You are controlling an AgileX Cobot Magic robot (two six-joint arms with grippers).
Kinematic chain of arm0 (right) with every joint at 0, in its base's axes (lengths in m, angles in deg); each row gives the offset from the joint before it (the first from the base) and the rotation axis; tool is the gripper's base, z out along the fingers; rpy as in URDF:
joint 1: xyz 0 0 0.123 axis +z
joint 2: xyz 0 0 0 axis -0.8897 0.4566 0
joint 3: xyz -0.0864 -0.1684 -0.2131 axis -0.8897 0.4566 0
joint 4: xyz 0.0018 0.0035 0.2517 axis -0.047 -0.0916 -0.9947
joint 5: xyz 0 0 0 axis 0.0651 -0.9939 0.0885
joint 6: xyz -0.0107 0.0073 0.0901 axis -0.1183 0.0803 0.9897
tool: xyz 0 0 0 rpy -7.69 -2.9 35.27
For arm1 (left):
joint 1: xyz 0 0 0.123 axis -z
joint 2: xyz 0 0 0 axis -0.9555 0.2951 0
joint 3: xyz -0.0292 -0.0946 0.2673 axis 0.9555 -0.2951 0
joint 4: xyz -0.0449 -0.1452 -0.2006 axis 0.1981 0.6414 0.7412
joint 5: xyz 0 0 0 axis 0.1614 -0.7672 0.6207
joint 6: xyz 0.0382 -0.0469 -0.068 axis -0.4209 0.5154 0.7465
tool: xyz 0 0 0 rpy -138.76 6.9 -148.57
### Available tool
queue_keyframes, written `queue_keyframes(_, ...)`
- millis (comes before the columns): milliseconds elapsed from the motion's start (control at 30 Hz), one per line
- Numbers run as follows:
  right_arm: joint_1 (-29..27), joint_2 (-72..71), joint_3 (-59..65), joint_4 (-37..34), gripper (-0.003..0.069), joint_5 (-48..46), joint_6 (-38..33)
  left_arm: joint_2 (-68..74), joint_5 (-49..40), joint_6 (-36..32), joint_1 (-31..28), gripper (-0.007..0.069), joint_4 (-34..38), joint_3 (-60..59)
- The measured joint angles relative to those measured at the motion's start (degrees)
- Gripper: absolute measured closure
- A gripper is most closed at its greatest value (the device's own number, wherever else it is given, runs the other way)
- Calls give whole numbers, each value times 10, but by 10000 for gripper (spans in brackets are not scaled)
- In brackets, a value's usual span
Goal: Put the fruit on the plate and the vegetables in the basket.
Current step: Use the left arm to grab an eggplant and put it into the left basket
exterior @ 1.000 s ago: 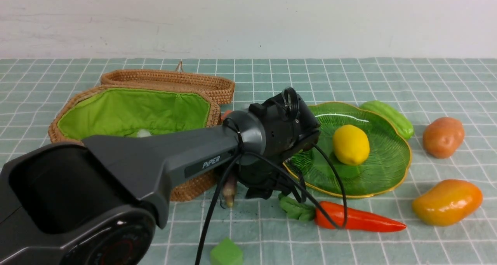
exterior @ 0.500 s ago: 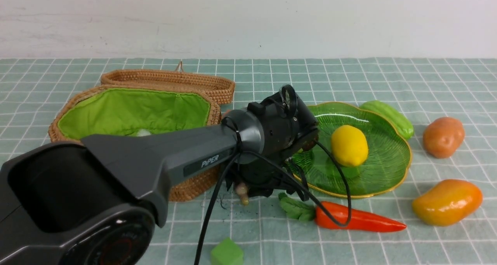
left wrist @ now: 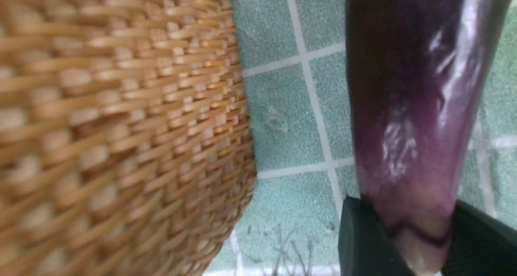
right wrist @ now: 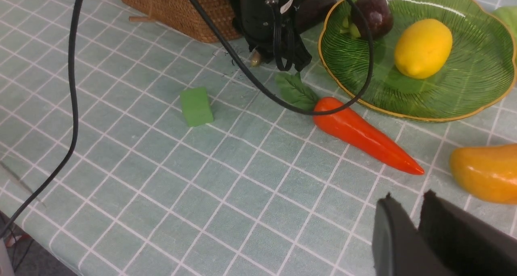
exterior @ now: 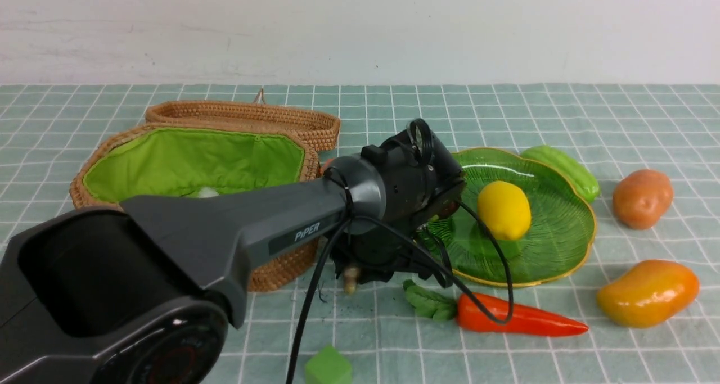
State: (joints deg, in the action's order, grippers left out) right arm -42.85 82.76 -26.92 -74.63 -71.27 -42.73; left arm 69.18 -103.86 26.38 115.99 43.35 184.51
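Nearest, at the lower right of the right wrist view, the right gripper sits nearly closed and empty. In the middle of the front view, the left gripper grasps the eggplant by its pale end, with the pads against both sides. The eggplant is down between the basket on the left and the plate on the right. The step in hand looks like picking up the eggplant. The next move calls for lifting it clear of the wicker wall and carrying it up and left over the open basket.
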Motion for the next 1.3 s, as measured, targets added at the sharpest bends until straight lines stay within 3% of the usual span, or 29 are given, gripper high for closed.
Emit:
queue_keyframes(200, 0, 0, 0, -4, 551, 0, 0, -51, -23, -15, 1, 393, -6, 29)
queue_keyframes(333, 0, 0, 0, -6, 551, 14, -1, -104, -30, -68, 1, 393, -7, 30)
queue_keyframes(433, 0, 0, -6, -6, 551, 31, -2, -152, -33, -176, 1, 393, 6, 29)
queue_keyframes(467, 0, 0, -14, -6, 551, 39, -2, -189, -34, -244, 0, 393, 12, 21)
queue_keyframes(533, 0, 0, -22, -6, 551, 41, -3, -214, -33, -294, -3, 393, 16, 12)
queue_keyframes(600, 0, 0, -38, -7, 551, 48, -14, -277, -33, -423, -23, 393, 32, -24)
queue_keyframes(667, 0, 0, -49, -7, 551, 52, -28, -311, -36, -481, -45, 393, 45, -50)
queue_keyframes(733, 0, 0, -68, -19, 551, 56, -56, -364, -36, -628, -110, 393, 75, -111)
queue_keyframes(767, 0, 0, -69, -20, 551, 56, -58, -367, -36, -638, -115, 393, 76, -114)
queue_keyframes(867, 0, 0, -75, -30, 551, 56, -73, -380, -36, -763, -174, 393, 93, -156)
queue_keyframes(900, 0, 0, -75, -34, 551, 55, -76, -377, -36, -839, -208, 393, 96, -178)
queue_keyframes(933, 0, 0, -75, -34, 551, 55, -76, -374, -36, -862, -223, 393, 97, -185)
queue_keyframes(1067, 0, 0, -75, -34, 551, 54, -77, -349, -10, -896, -260, 393, 95, -194)
queue_keyframes(1233, 0, 0, -75, -34, 551, 54, -77, -322, 51, -856, -276, 389, 78, -196)
queue_keyframes(1300, 0, 0, -75, -34, 550, 54, -77, -321, 59, -842, -276, 353, 66, -196)
